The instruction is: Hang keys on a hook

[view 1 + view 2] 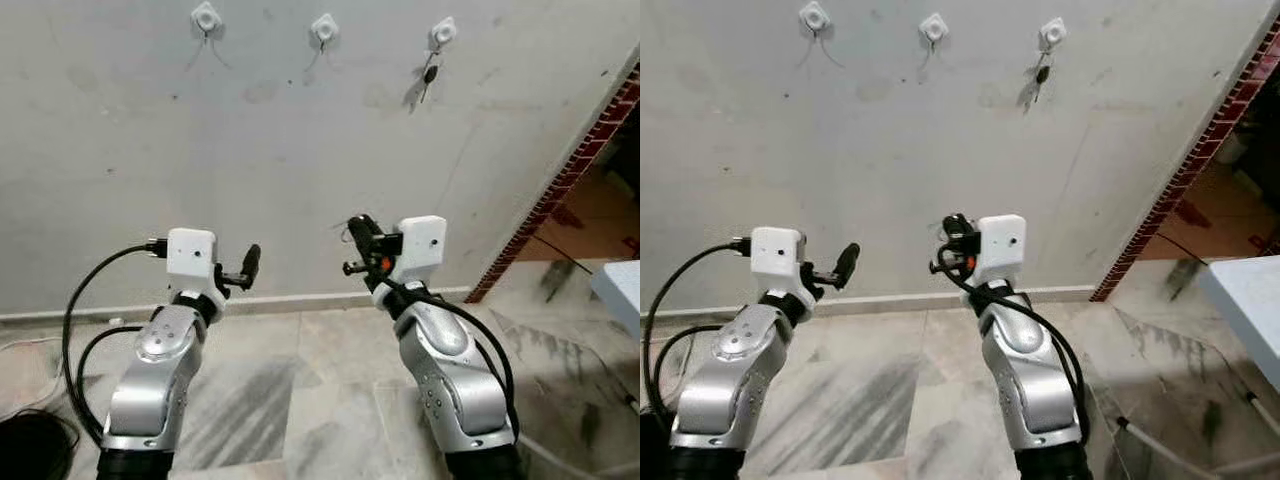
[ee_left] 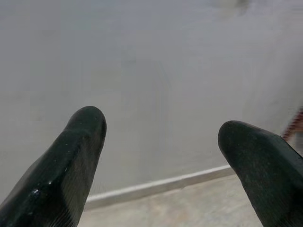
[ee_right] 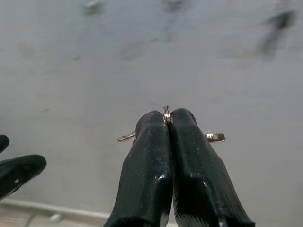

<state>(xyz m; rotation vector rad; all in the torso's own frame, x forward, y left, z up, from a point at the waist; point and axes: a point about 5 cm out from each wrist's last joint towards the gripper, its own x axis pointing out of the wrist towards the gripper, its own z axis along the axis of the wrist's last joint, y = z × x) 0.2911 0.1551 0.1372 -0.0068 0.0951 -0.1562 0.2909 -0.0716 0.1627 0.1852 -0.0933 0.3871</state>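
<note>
Right tool (image 3: 166, 124) is pressed together, pinching the keys (image 3: 166, 112), well below the hooks (image 1: 325, 30). Left tool (image 2: 161, 137) is spread, empty. One key (image 1: 429, 75) is already hung on the rightmost hook; lift and hanging remain.

Grey plaster wall (image 1: 300, 180), stained, with pale skirting (image 1: 300, 300) below. Marbled stone floor (image 1: 320, 380). Red brick edge (image 1: 570, 175) at right, beside an opening. Soft, even light.
</note>
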